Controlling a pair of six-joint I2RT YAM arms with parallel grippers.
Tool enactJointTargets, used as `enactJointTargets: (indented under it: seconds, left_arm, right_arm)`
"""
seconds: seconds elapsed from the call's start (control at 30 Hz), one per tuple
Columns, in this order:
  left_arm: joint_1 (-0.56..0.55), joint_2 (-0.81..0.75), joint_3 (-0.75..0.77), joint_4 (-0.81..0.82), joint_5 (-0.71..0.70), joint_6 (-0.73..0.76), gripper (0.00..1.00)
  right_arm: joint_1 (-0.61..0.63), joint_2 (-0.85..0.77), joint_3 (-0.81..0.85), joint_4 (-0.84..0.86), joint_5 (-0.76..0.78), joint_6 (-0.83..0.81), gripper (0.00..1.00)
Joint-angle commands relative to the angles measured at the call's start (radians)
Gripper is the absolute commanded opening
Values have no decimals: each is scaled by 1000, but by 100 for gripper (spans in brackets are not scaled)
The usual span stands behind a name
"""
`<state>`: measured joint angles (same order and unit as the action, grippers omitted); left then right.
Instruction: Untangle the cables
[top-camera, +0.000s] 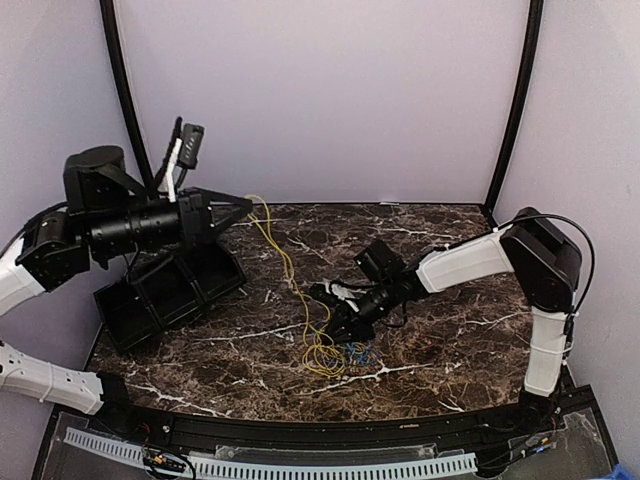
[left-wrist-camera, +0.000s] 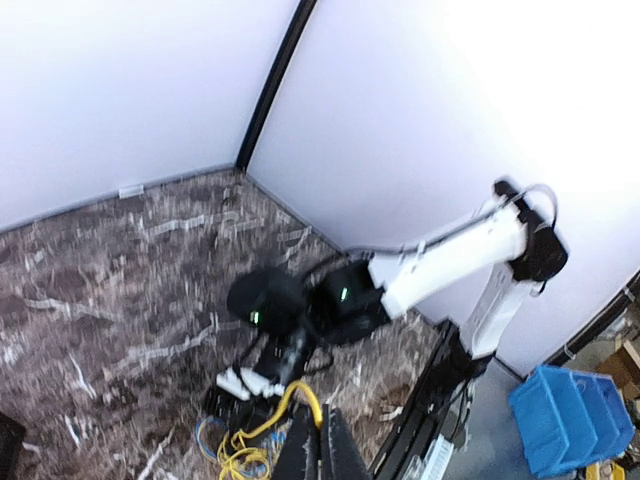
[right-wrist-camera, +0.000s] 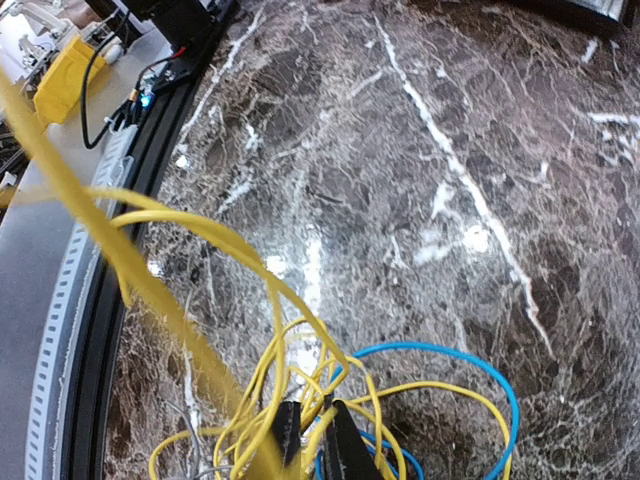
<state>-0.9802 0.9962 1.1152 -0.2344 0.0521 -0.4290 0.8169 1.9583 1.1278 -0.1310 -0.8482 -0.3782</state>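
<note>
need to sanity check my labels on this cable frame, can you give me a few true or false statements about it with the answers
1. The left gripper holds the yellow cable up off the table. True.
2. The blue cable lies in the black bin. False: it lies on the table, looped in with yellow strands by the right gripper.
3. The right gripper is down low among the tangled loops. True.
4. The black bin sits on the right side of the table. False: it is on the left side.
</note>
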Motion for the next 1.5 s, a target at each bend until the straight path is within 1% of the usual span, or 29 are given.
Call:
enactJointTargets:
  seconds: [0.0, 0.07, 0.13, 0.2, 0.3, 0.4, 0.5, 0.57, 0.67, 0.73, 0.87, 0.97, 1.17, 1.2, 1.27, 1.37, 1.47]
  left_arm:
    - [-6, -42, 237, -125, -94, 128, 0]
    - [-5, -18, 400, -173, -104, 150, 0]
    - [-5, -10, 483, -192, -115, 161, 0]
    - [-5, -9, 523, -192, -133, 172, 0]
    - [-5, -19, 515, -193, -163, 182, 0]
    - [-5, -44, 446, -185, -199, 187, 0]
    - [-5, -67, 420, -178, -236, 187, 0]
    - [-6, -70, 454, -196, -259, 201, 0]
    - [-5, -42, 553, -242, -278, 226, 0]
    - [-5, -30, 575, -271, -290, 241, 0]
    - [-6, -37, 525, -266, -320, 247, 0]
    - [-5, -51, 467, -267, -360, 243, 0]
    - [-5, -81, 362, -270, -441, 227, 0]
    - [-5, -84, 350, -273, -451, 223, 0]
    - [-5, -89, 319, -283, -492, 219, 0]
    - [-6, -91, 282, -303, -534, 209, 0]
    - [-5, -96, 260, -341, -624, 184, 0]
  right_arm:
    - [5, 6, -22, -13, 75, -9, 12]
    - [4, 9, -23, -15, 88, -8, 13]
    - [2, 12, -21, -19, 97, -9, 13]
    - [0, 18, -18, -22, 104, -12, 13]
    - [-9, 14, -13, -40, 114, -21, 13]
    - [-20, -4, -23, -39, 153, -25, 12]
    - [-46, -5, -34, -42, 201, -21, 12]
    - [-73, 0, -37, -51, 195, -25, 13]
    - [-105, -12, -45, -45, 192, -30, 13]
    - [-116, -33, -46, -42, 198, -38, 13]
    - [-125, -93, -36, -73, 178, -67, 16]
    - [-129, -155, -14, -123, 164, -84, 20]
    - [-150, -335, 41, -267, 105, -137, 43]
    - [-154, -368, 46, -285, 106, -143, 45]
    - [-165, -426, 47, -324, 113, -153, 48]
    - [-194, -512, 30, -370, 117, -156, 49]
    - [-250, -612, -39, -377, 122, -151, 50]
